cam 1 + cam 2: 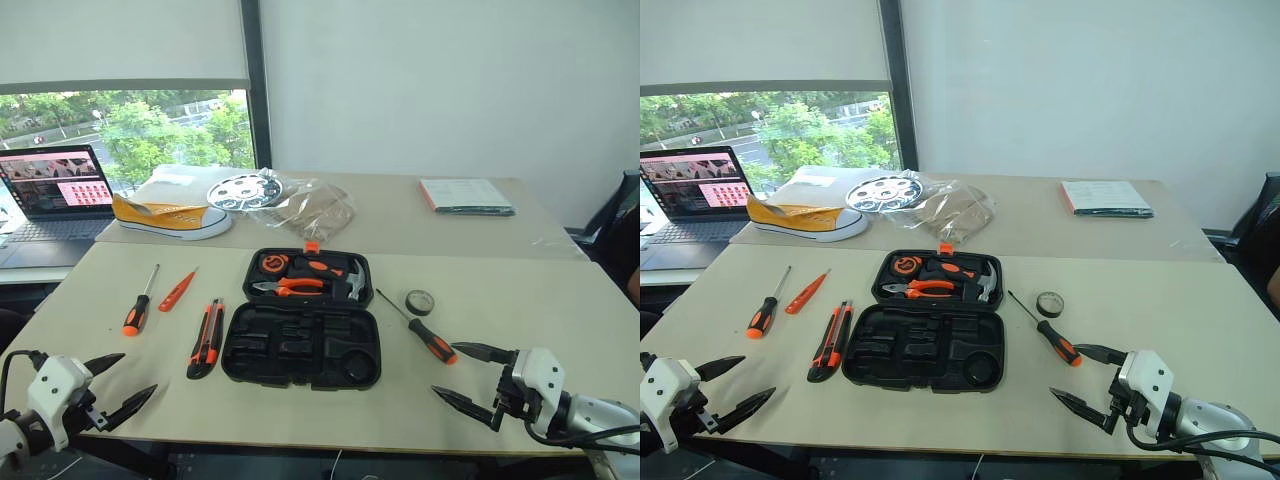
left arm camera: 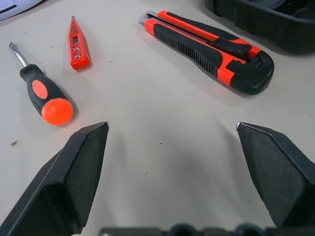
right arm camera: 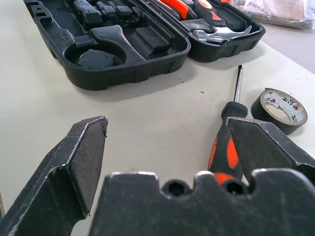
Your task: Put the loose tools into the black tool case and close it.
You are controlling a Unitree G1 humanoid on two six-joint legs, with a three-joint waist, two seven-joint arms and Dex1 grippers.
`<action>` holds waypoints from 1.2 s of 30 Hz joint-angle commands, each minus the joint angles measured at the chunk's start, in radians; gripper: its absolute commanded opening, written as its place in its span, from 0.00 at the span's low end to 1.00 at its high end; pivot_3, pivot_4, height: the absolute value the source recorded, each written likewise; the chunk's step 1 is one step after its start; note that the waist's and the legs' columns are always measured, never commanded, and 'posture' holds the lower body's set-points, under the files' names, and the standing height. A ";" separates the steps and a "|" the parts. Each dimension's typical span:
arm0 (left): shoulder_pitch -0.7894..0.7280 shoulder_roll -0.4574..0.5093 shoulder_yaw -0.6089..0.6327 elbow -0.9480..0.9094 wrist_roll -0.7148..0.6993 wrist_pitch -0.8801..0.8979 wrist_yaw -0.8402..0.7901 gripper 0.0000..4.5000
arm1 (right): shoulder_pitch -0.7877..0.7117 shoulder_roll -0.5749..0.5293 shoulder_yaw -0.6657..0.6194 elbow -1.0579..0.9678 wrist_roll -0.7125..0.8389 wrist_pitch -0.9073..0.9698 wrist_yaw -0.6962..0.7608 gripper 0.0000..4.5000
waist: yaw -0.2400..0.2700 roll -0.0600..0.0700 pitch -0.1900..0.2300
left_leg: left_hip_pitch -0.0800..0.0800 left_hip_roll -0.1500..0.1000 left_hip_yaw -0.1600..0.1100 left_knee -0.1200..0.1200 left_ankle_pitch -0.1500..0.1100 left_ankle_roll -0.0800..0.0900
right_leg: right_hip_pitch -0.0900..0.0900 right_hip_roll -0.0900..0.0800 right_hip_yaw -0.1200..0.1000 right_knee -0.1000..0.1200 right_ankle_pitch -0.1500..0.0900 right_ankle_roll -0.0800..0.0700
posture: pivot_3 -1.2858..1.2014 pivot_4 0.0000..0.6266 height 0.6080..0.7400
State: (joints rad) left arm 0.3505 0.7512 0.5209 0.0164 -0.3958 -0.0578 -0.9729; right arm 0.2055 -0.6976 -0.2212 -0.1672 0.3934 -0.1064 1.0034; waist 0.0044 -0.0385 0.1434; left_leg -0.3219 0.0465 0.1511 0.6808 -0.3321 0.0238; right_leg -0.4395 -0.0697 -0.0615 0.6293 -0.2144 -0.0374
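A pale bench (image 1: 480,330) carries an open black tool case (image 1: 305,320) at its middle, lying flat with both halves up. Nearest the viewer, at the bench's front edge, the left gripper (image 1: 118,386) hovers with its two black fingers spread wide and empty; ahead of it lie an orange-and-black utility knife (image 1: 206,337) just left of the case, then a screwdriver (image 1: 139,301) with an orange-and-black handle, and beside that a slim orange tester screwdriver (image 1: 177,290). At the front right, the right gripper (image 1: 458,373) also stands wide open, holding nothing; a second orange-and-black screwdriver (image 1: 420,329) lies just beyond its fingertips, apart from them, and a small black tape roll (image 1: 420,301) sits a little farther back. The case's near half shows empty moulded recesses; its far half holds orange-handled pliers (image 1: 292,287) and a hammer (image 1: 350,282). Farther back, a second bench carries a yellow-and-white shoe (image 1: 170,217), clear plastic wrapping (image 1: 305,205) and a booklet (image 1: 465,195), and an open laptop (image 1: 55,190) stands on a separate table at the left by a window (image 1: 150,130) with green trees outside.
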 commanded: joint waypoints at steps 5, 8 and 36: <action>0.028 -0.081 0.169 -0.017 -0.179 0.152 0.106 0.99 | -0.042 0.066 0.018 -0.078 0.126 -0.025 0.048 1.00 | -0.007 0.000 0.000 | 0.000 0.001 0.000 0.000 0.000 0.000 | 0.000 0.000 0.000 0.000 0.000 -0.001 | 0.52 0.24 1.00; 0.053 -0.126 0.238 0.001 -0.198 0.227 0.220 0.99 | -0.078 0.124 0.019 -0.130 0.210 0.012 0.015 1.00 | -0.010 0.000 0.000 | 0.001 0.001 -0.001 0.000 0.000 0.000 | 0.000 0.000 0.000 0.001 0.000 -0.001 | 0.52 0.24 1.00; -0.732 0.103 -0.173 0.266 -0.150 1.001 0.607 0.81 | -0.112 0.236 0.092 -0.116 0.126 -0.076 -0.024 1.00 | -0.008 0.000 0.000 | 0.000 -0.001 -0.005 0.000 0.003 -0.008 | 0.000 0.009 -0.004 0.003 -0.001 -0.003 | 0.52 0.24 1.00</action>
State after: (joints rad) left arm -0.3625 0.8349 0.3612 0.2636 -0.5741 0.9491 -0.3498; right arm 0.0889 -0.4595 -0.0988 -0.2571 0.5134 -0.1524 0.9867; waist -0.0039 -0.0389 0.1432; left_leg -0.3218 0.0458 0.1465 0.6809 -0.3293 0.0158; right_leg -0.4393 -0.0608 -0.0651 0.6321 -0.2154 -0.0403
